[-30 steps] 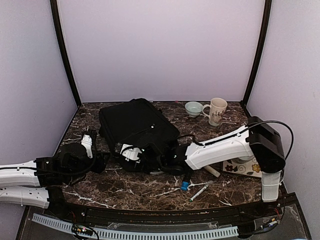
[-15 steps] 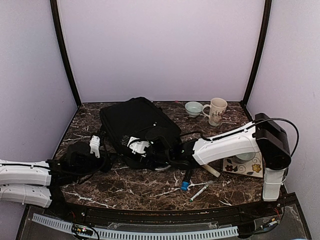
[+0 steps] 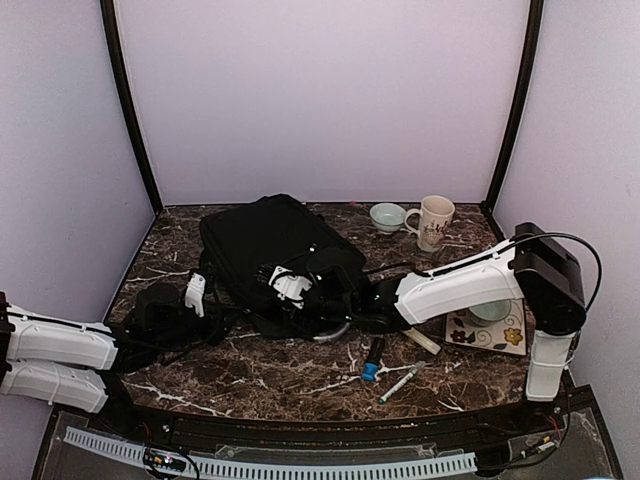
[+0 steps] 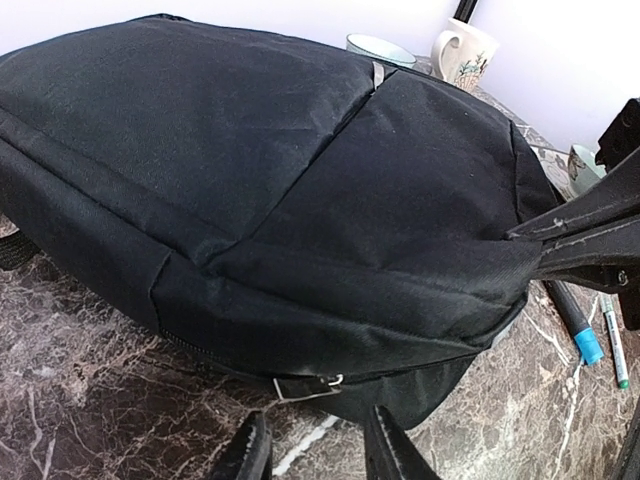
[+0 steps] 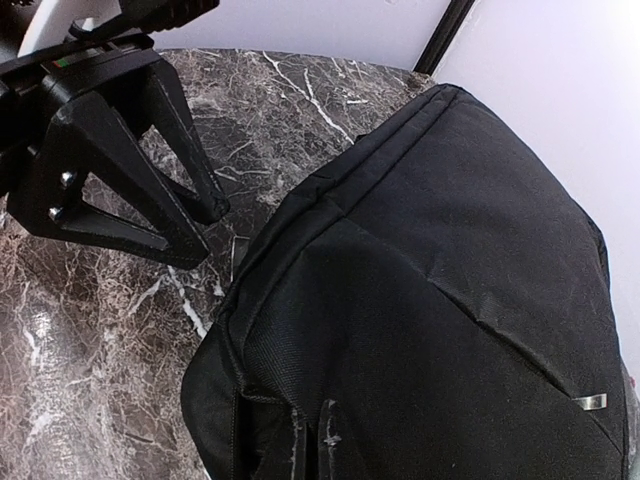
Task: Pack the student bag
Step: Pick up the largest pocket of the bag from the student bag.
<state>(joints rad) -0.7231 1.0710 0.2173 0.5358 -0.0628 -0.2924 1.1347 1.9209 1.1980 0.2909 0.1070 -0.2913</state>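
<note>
Black soft fabric suggests the student bag (image 3: 270, 250) handles floppy and light: right gripper (image 5: 312, 425) pinches its corner, while left gripper (image 4: 320, 455), fingers spread, sits beside the lower-centre zipper pull (image 4: 305, 388).

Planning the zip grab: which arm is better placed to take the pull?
Left. Its jaws stand open just short of the silver zipper pull on the edge of the student bag. The right arm's jaws are shut on the bag's corner, likely steadying it.
</note>
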